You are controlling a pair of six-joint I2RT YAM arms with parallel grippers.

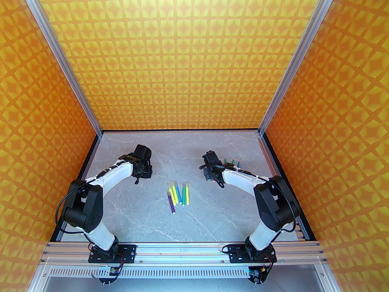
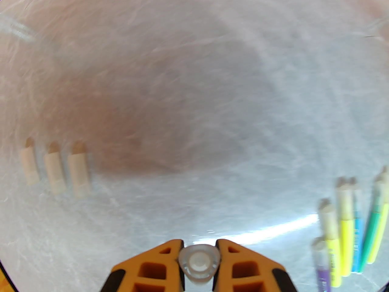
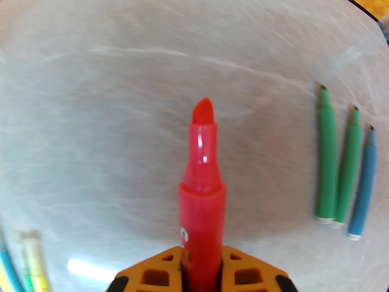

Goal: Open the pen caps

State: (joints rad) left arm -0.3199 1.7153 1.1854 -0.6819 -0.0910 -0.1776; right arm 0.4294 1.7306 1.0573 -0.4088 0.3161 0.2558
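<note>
**A cap in one pincer, a bare red pen in the other**

At the far left of the left wrist view we see three loose caps (image 2: 54,170) lying side by side on the grey desk (image 1: 212,217), pale and blurred, close together but apart from everything else. The left pincer (image 2: 199,248) is clamped on a clear cap (image 2: 199,263), whose round open end faces the camera between the orange fingers. Further right, in the middle of the desk between the two arms, a cluster of capped pens (image 1: 179,195) lies nearly parallel; we make out purple, yellow, blue and green barrels. The right pincer (image 3: 202,254) is closed around a red pen (image 3: 202,169), its uncapped tip pointing away from the wrist above the desk. To its right, two green pens (image 3: 326,157) and a blue pen (image 3: 363,187) lie uncapped just beside one another.
</note>
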